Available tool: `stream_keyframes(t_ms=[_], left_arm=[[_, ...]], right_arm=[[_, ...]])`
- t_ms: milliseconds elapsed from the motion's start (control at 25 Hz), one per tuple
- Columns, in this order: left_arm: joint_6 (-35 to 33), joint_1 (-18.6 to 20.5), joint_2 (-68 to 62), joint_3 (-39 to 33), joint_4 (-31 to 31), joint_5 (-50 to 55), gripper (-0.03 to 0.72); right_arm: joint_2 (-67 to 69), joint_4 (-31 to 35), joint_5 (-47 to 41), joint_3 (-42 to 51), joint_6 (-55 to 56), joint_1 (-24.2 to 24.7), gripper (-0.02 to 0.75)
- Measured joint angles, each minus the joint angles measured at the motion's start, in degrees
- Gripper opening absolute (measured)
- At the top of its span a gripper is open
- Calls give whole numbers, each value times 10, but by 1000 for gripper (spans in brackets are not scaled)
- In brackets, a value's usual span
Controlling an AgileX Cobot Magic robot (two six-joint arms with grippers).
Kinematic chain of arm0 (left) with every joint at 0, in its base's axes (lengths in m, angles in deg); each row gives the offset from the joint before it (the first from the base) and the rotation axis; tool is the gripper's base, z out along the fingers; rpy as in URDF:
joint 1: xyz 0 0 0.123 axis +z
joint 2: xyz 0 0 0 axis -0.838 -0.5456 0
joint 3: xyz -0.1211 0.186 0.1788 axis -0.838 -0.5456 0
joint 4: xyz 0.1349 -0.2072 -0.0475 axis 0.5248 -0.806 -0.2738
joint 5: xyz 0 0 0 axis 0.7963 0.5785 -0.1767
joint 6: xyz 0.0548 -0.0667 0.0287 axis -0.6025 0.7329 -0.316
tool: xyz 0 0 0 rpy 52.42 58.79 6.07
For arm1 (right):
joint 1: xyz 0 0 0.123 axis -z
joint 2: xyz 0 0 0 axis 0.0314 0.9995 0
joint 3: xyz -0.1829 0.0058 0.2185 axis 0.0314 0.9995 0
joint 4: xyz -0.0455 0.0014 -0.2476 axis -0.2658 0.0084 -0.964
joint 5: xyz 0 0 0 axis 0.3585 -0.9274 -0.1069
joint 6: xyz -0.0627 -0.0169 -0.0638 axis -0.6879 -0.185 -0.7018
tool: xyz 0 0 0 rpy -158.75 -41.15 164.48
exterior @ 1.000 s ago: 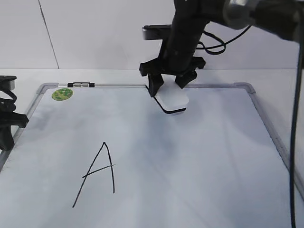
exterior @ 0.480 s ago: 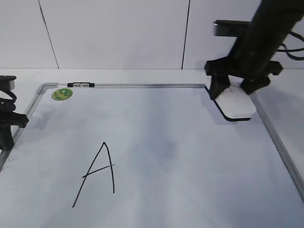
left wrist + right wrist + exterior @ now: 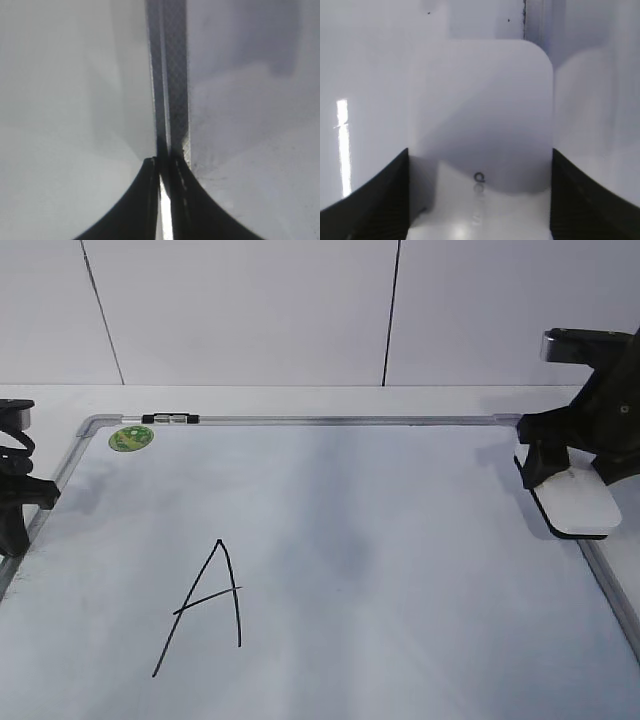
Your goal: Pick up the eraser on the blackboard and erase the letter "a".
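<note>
Seen from the exterior camera, the blackboard (image 3: 330,520), a white dry-erase board in a silver-grey frame, is laid flat on a pale bench (image 3: 300,400) before a white panelled wall (image 3: 250,310) crossed by thin dark seams. A round green sticker (image 3: 131,438) is set in the board's far left corner, just beside a thin black-and-clear marker (image 3: 171,419) lying along the top frame, and a large black capital "A" (image 3: 205,608) is drawn on the near left of the faintly smudged surface. At the right edge the eraser (image 3: 577,504) is pinched in the right claw (image 3: 570,475), with its far end overlapping the frame rail. The left claw (image 3: 15,502) is seen low at the board's left edge. In the left wrist view, the left claw (image 3: 165,200) is shown pressed almost together, only a thin bright slit parting its dark fingers (image 3: 142,210), directly above the grey frame rail (image 3: 172,75), with bench on one side and speckled board on the other. In the right wrist view, the eraser (image 3: 480,115) is gripped between the two dark fingers (image 3: 375,195) of the right claw (image 3: 479,200), small grey lettering (image 3: 479,177) being visible on its white top; glossy board lies around it, and the frame rail (image 3: 532,20) is seen beyond its far right corner.
</note>
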Motion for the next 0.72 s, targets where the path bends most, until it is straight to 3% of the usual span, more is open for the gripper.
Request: stream_keyframes(t_ms=[720], left_arm=[[0,0,0,0,-2,-1,17]], right_arm=[[29,-5,49,16,-20,0,532]])
